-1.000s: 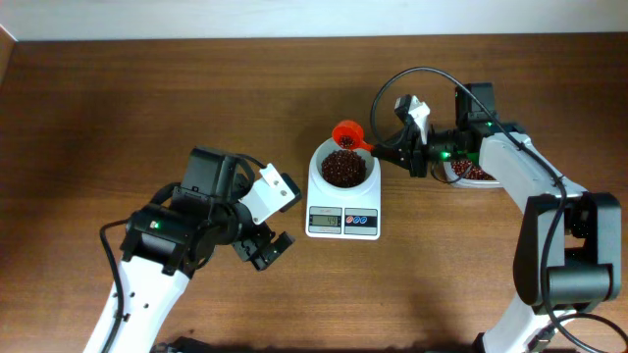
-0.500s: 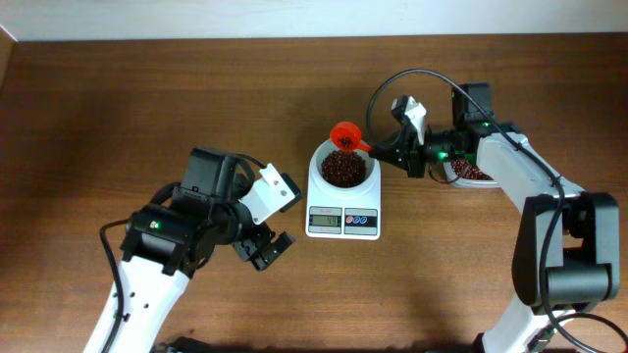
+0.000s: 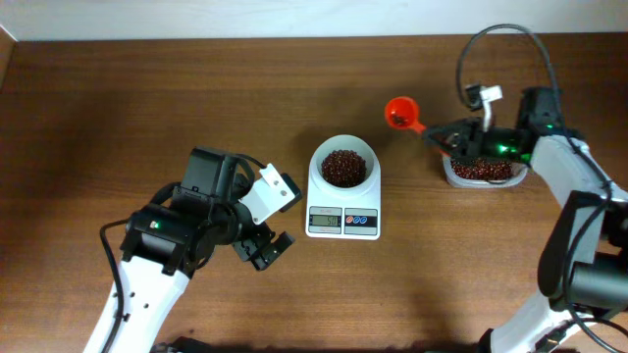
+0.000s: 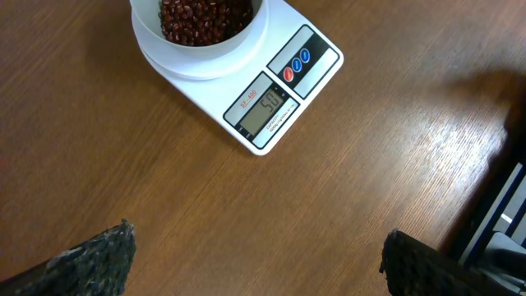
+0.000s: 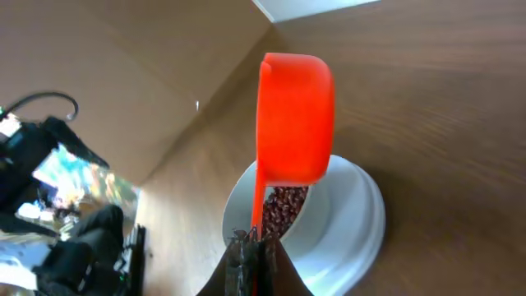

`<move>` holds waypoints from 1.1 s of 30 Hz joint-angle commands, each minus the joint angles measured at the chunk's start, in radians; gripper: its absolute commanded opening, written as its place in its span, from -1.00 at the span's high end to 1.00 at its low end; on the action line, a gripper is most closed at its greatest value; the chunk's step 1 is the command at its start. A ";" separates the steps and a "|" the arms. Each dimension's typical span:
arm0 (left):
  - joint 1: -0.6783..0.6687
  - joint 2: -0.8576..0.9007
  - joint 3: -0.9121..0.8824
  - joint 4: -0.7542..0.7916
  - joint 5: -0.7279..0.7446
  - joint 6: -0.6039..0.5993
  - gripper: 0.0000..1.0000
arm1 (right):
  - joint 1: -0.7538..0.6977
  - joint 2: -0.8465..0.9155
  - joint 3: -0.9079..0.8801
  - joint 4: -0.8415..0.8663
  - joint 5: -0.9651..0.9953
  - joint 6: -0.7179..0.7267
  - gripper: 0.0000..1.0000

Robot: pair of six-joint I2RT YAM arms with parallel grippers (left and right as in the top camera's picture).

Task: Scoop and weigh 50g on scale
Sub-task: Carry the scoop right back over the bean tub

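Observation:
The white scale stands mid-table, its round bowl holding a heap of dark red-brown beans. In the left wrist view the scale is at the top, its display lit, with the beans at the frame's upper edge. My right gripper is shut on the handle of the orange scoop, which hangs in the air right of the bowl and behind it. In the right wrist view, the scoop stands in front of the bowl. My left gripper stands open over bare wood left of the scale.
A clear container with more beans sits on the table under my right arm. A black cable loops above that arm. The table's far edge meets a white wall.
My right gripper has carried the scoop from over the bowl's back rim to the right, toward the clear container. The left arm has not moved.

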 commanded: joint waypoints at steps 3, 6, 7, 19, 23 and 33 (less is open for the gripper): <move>0.004 -0.010 0.013 0.001 0.014 0.017 -0.98 | -0.130 -0.029 -0.001 -0.092 -0.042 0.011 0.92; 0.004 -0.010 0.013 0.001 0.014 0.017 -0.98 | -0.190 -0.029 -0.001 -0.167 0.075 -0.006 0.92; 0.004 -0.010 0.013 0.001 0.014 0.017 -0.98 | -0.221 -0.031 -0.001 -0.247 0.121 -0.088 0.92; 0.004 -0.010 0.013 0.001 0.014 0.017 -0.98 | -0.362 -0.217 -0.001 -0.486 0.414 -0.233 0.92; 0.004 -0.010 0.013 0.001 0.014 0.017 -0.98 | -0.325 -0.286 -0.001 -0.434 0.599 -0.164 0.92; 0.004 -0.010 0.013 0.001 0.014 0.017 -0.98 | 0.043 -0.315 0.056 -0.359 1.406 0.102 0.92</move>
